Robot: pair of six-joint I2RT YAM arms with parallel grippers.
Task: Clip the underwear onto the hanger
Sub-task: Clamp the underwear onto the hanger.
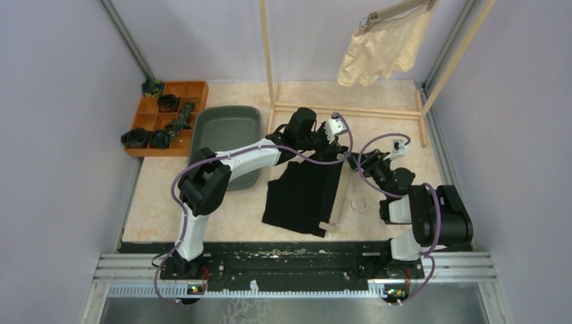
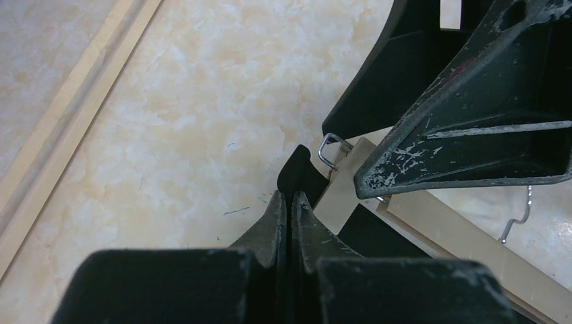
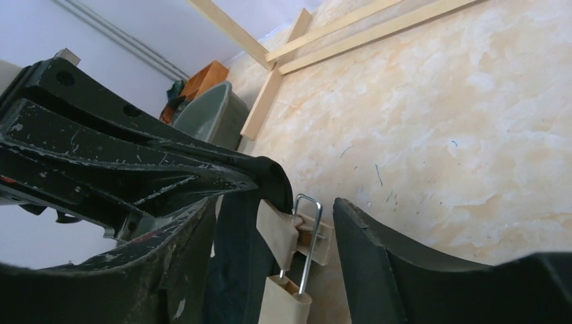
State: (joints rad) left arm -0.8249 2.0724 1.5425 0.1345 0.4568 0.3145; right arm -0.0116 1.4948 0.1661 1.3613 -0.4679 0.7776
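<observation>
The pale marbled worktop point(image 1: 222, 216) carries a wooden rack point(image 1: 266, 54) along its far side. The left arm point(image 1: 249, 156) reaches across the middle, and the right arm point(image 1: 432, 216) bends in from the near right; the two meet at the centre.

A grey-green tub point(image 1: 202, 128) sits left of centre, partly hidden under the left arm. Beyond it, at the far left, is a wooden compartment tray point(image 1: 195, 88) holding small dark items.

The black underwear point(image 1: 303, 192) lies at the centre of the worktop. Its far edge is covered by the left gripper. The cream underwear point(image 1: 381, 50) hangs from the rack at the far right.

A wooden hanger point(image 1: 330, 223) runs along the black garment's right edge. The left jaws are closed, pinching a corner of the black fabric right beside the hanger's clip point(image 3: 280, 233). The right jaws stand open on either side of that clip, with a gap on both sides.
</observation>
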